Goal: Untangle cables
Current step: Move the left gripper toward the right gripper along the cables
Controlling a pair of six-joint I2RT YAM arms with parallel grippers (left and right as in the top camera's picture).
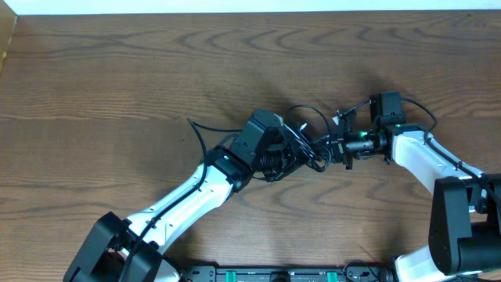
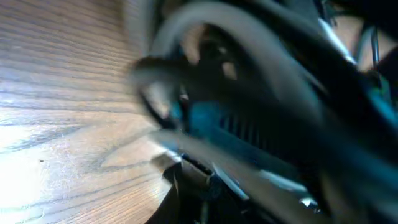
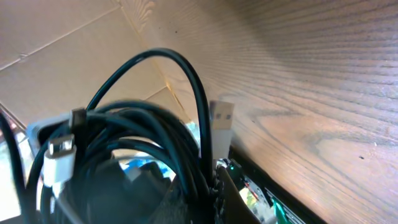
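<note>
Your cables (image 1: 307,139) are held up in one messy clump above the middle of the table (image 1: 117,78), and no cord is pulled free yet, so nearly all the work is left. Your right end effector (image 1: 335,147) is pinched shut on the black cords at the clump's right side, with a white plug (image 3: 59,160) close by. Your left end effector (image 1: 288,153) is shut too, at the clump's left side, but its own view is too blurry to tell what it pinches.
</note>
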